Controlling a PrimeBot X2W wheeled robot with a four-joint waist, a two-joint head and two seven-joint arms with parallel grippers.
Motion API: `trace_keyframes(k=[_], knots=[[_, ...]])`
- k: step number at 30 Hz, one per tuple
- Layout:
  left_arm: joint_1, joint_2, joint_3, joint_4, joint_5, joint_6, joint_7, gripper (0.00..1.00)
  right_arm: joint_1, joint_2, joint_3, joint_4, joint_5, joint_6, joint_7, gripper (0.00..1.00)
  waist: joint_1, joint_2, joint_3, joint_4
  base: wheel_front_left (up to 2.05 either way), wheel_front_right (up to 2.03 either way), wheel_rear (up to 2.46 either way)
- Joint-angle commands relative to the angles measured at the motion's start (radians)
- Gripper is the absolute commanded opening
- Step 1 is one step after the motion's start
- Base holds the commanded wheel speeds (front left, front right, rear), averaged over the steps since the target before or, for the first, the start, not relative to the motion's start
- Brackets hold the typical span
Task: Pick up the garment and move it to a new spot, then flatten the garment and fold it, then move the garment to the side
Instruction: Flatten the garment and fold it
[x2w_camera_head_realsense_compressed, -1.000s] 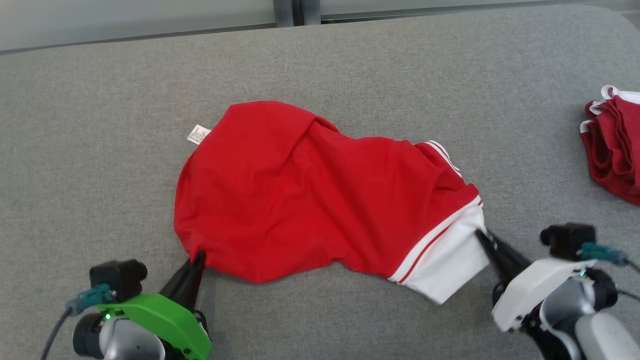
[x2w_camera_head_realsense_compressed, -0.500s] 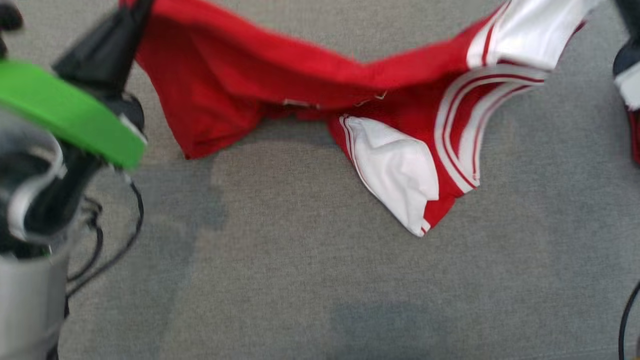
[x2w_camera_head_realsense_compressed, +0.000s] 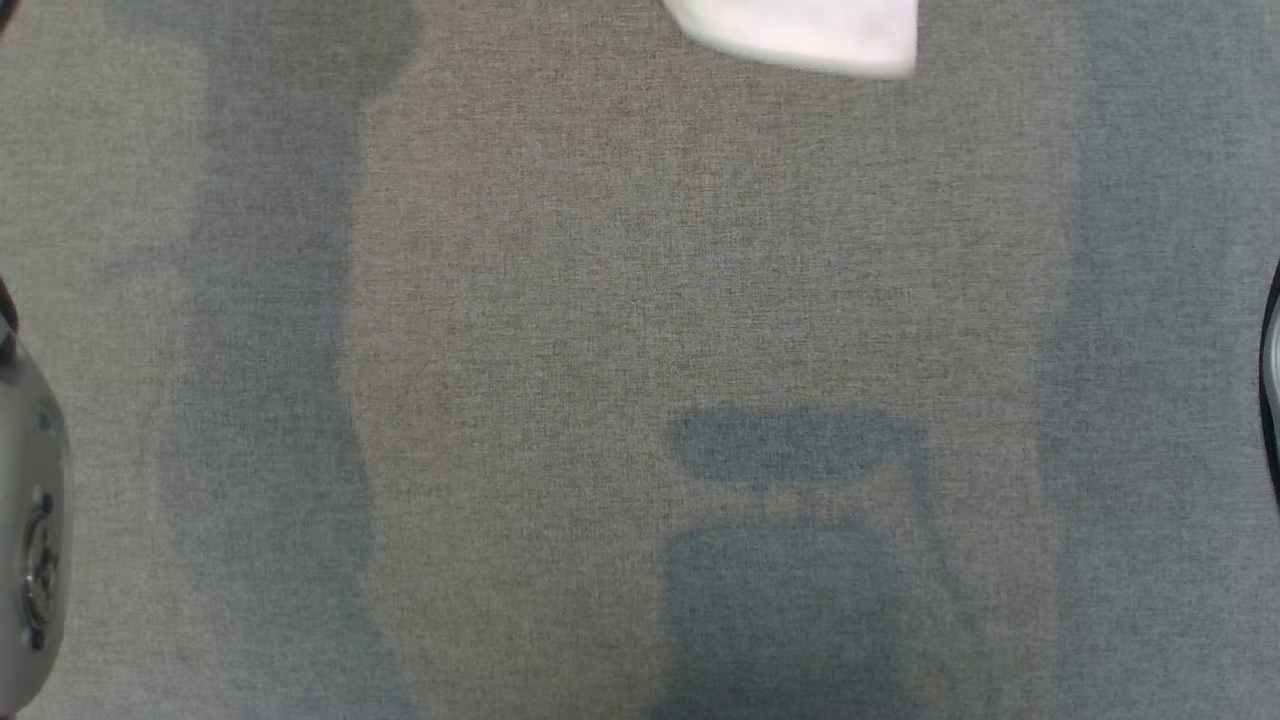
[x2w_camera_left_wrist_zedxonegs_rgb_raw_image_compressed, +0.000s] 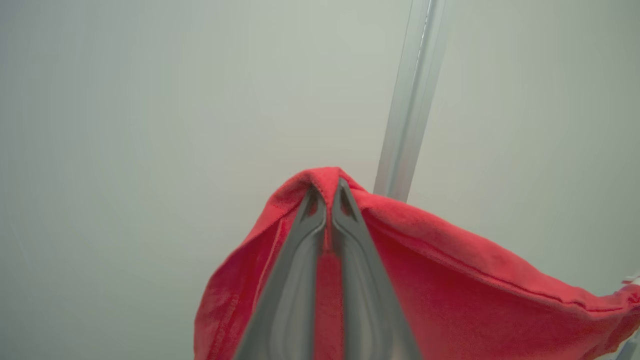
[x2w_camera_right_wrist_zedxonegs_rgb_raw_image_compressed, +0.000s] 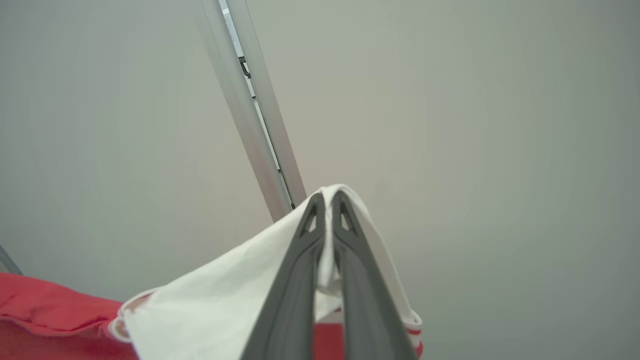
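- Pinching a red fold of the garment (x2w_camera_left_wrist_zedxonegs_rgb_raw_image_compressed: 450, 285) with the left gripper (x2w_camera_left_wrist_zedxonegs_rgb_raw_image_compressed: 327, 192), fingers pressed together on the cloth.
- Pinching the garment's white part with the right gripper (x2w_camera_right_wrist_zedxonegs_rgb_raw_image_compressed: 328, 202), likewise clamped tight.
- Hanging between both grippers before a pale wall (x2w_camera_left_wrist_zedxonegs_rgb_raw_image_compressed: 150, 100), white edge (x2w_camera_head_realsense_compressed: 800, 35) showing over the grey cushion (x2w_camera_head_realsense_compressed: 600, 300).

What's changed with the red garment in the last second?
The garment was raised off the grey surface; a white piece hangs at the head view's top. The head camera shifted too. Unchanged: left gripper pinches red cloth, right gripper the white sleeve.
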Motion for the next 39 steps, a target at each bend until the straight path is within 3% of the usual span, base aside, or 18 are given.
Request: trace_keyframes(k=[1, 4, 7, 11, 15, 22, 26, 30, 34, 39], knots=[[-0.022, 0.005, -0.005, 0.036, 0.018, -0.020, -0.035, 0.00, -0.031, -0.002, -0.006, 0.018, -0.017, 0.000, -0.037, 0.00, -0.0003, 0.0000, 0.005, 0.006, 0.00, 0.00, 0.00], [-0.062, 0.008, -0.006, 0.117, 0.013, -0.076, -0.137, 0.00, -0.053, 0.011, 0.006, 0.055, -0.002, 0.000, -0.088, 0.00, -0.0003, 0.0000, -0.003, 0.000, 0.00, 0.00, 0.00], [-0.010, 0.002, -0.026, 0.171, -0.011, -0.118, -0.228, 0.00, 0.032, -0.019, 0.060, 0.038, 0.049, 0.000, -0.115, 0.00, -0.0003, 0.0000, -0.014, -0.009, 0.00, 0.00, 0.00], [0.173, 0.036, -0.148, 0.168, -0.050, -0.134, -0.301, 0.00, 0.299, -0.086, 0.170, -0.031, 0.164, 0.000, -0.154, 0.00, -0.0003, 0.0000, -0.067, -0.033, 0.00, 0.00, 0.00], [0.460, 0.120, -0.274, 0.103, -0.120, -0.133, -0.349, 0.00, 0.648, -0.142, 0.210, -0.112, 0.280, 0.000, -0.180, 0.00, -0.0003, 0.0000, -0.128, -0.051, 0.00, 0.00, 0.00], [0.870, 0.216, -0.284, -0.044, -0.157, -0.133, -0.392, 0.00, 1.100, -0.191, 0.228, -0.233, 0.386, 0.000, -0.234, 0.00, -0.0003, 0.0000, -0.222, -0.082, 0.00, 0.00, 0.00], [1.026, 0.228, -0.244, -0.166, -0.120, -0.097, -0.392, 0.00, 1.238, -0.199, 0.218, -0.291, 0.425, 0.000, -0.230, 0.00, -0.0003, 0.0000, -0.257, -0.086, 0.00, 0.00, 0.00], [1.320, 0.229, -0.213, -0.336, -0.086, -0.002, -0.392, 0.00, 1.462, -0.214, 0.219, -0.401, 0.464, 0.000, -0.211, 0.00, -0.0003, 0.0000, -0.312, -0.099, 0.00, 0.00, 0.00], [1.544, 0.200, -0.179, -0.470, -0.097, 0.077, -0.392, 0.00, 1.643, -0.218, 0.194, -0.502, 0.494, 0.000, -0.202, 0.00, -0.0003, 0.0000, -0.325, -0.111, 0.00, 0.00, 0.00], [1.740, 0.162, -0.154, -0.645, -0.144, 0.135, -0.380, 0.00, 1.807, -0.191, 0.108, -0.646, 0.532, 0.000, -0.212, 0.00, -0.0003, 0.0000, -0.293, -0.116, 0.00, 0.00, 0.00]])
